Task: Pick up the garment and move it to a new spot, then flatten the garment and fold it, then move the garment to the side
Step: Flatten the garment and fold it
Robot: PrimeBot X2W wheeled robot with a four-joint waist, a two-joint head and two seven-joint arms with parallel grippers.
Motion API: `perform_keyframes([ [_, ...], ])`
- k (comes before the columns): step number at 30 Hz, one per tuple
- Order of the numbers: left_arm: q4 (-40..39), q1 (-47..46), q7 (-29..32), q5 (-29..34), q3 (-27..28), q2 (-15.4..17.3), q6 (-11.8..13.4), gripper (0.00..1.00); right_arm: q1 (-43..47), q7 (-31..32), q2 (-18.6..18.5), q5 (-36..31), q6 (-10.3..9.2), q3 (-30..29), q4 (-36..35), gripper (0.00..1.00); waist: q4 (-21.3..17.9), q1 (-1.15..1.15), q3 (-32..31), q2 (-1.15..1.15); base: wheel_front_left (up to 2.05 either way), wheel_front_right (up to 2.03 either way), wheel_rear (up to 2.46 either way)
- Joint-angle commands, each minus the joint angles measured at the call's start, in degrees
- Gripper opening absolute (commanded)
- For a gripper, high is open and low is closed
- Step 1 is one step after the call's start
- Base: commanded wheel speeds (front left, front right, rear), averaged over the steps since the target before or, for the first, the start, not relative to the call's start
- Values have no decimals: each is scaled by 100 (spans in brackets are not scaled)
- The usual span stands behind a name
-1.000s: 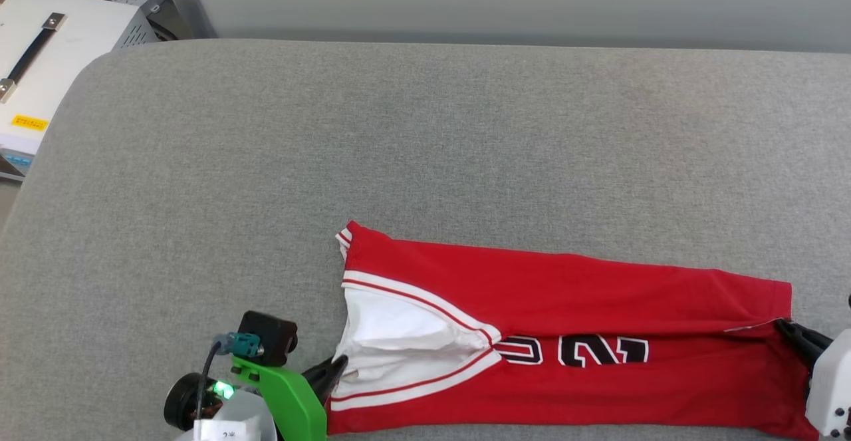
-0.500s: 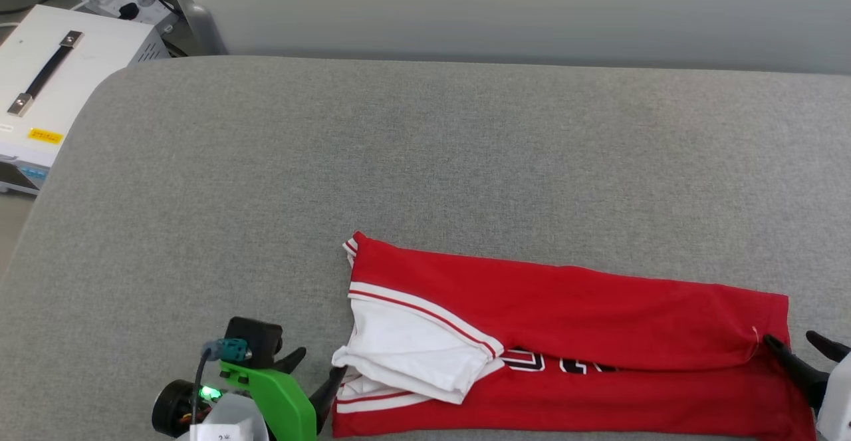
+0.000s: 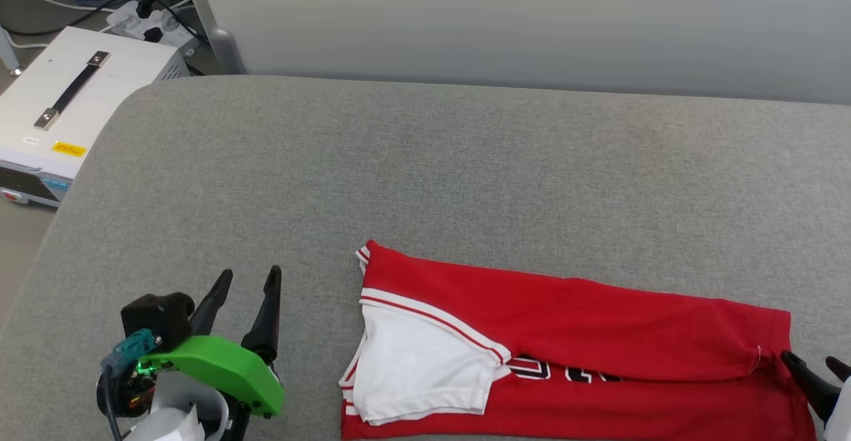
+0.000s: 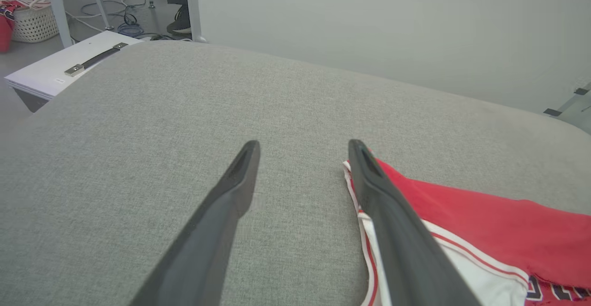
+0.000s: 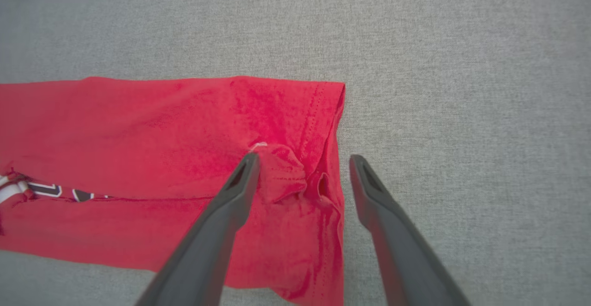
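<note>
Left gripper (image 3: 250, 272) spread wide and empty, over bare grey cushion (image 3: 425, 161) just left of the garment (image 3: 565, 308). Garment lies as a long folded strip, with the white sleeve (image 3: 419, 368) on top at its left end. Right gripper (image 3: 811, 359) also spread, straddling a puckered bit of hem at the right end. Hard to say if it's touching. Risk: a finger snags that pucker on pull-back and drags the fold open.
</note>
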Motion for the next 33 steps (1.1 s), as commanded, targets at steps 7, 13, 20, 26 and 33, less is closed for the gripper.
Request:
perform_keyframes([
  [7,292,20,-475,192,167,-176,-103,100,-16,246,550,-467,-4,-504,181,100,47,0,213,0,0,0,0],
  [13,479,-59,-552,310,196,-246,-197,100,-170,324,860,-677,-4,-758,528,100,84,0,374,0,0,0,0],
  [20,538,-126,-566,384,130,-307,-257,100,-269,176,966,-656,-4,-671,1005,100,125,0,477,0,0,0,0],
  [26,575,-188,-535,412,82,-306,-261,100,-401,129,976,-456,-4,-358,1273,100,130,0,528,0,0,0,0],
  [33,583,-277,-490,422,20,-345,-275,100,-499,59,932,-140,-4,155,1376,42,158,0,499,0,0,0,0],
])
